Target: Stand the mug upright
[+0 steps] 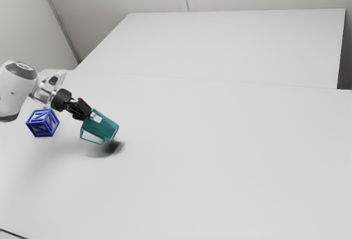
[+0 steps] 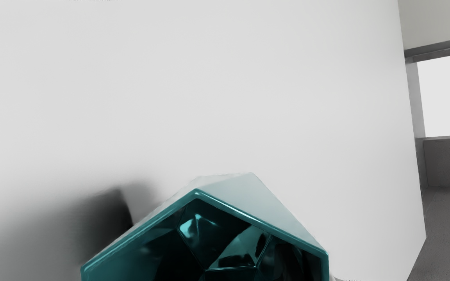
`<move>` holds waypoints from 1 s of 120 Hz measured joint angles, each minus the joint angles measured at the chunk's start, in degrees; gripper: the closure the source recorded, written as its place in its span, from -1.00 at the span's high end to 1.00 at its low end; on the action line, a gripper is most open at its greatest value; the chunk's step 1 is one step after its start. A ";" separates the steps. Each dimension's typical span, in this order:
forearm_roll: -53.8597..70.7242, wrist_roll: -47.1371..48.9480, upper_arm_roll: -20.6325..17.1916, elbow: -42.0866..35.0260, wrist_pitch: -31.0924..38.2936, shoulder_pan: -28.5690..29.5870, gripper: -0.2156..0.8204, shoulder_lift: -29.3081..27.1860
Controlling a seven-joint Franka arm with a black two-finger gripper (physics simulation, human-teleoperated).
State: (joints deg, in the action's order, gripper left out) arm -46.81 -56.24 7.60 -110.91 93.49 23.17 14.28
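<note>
1. Foremost, gripper (image 1: 94,117), black, two-finger: by appearance grasping the mug by its wall near the rim, one pale fingertip against the outside.
2. Mug (image 1: 103,127), teal, faceted: at four o'clock from the hand in the exterior view, tilted, seemingly off the table (image 1: 220,167); mouth toward ten, base toward four.
3. Handle (image 1: 91,140): on the mug's seven-o'clock side, low, liable to knock the table.
4. Handling, advised: keep the grip firm; swing the mouth from ten toward twelve, with room beneath for handle and base; lower slowly; release only once the base sits flat, lest it rock over.
5. Shadow (image 1: 113,147): at five o'clock from the mug; exact clearance hard to judge.
6. Cube (image 1: 43,123), blue: at nine o'clock, well apart.
7. Obscured: the near rim, cut off in the wrist view; the inner finger's contact; the base's underside.
</note>
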 joint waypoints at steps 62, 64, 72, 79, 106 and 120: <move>25.67 10.49 0.08 -9.51 15.94 -22.14 -0.93 -12.65; 26.58 10.96 0.09 -9.97 16.47 -22.93 -0.93 -12.90; 30.33 12.77 0.26 -11.09 18.41 -26.16 -0.93 -13.64; 33.28 14.31 0.51 -12.54 20.23 -29.03 -0.93 -14.38; 43.59 19.91 0.59 -17.20 26.74 -36.04 -0.93 -17.24; 46.56 22.43 0.53 -19.05 29.28 -30.87 -0.93 -18.67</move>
State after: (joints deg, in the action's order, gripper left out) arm -0.26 -33.81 8.13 -129.96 122.77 -7.70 -4.40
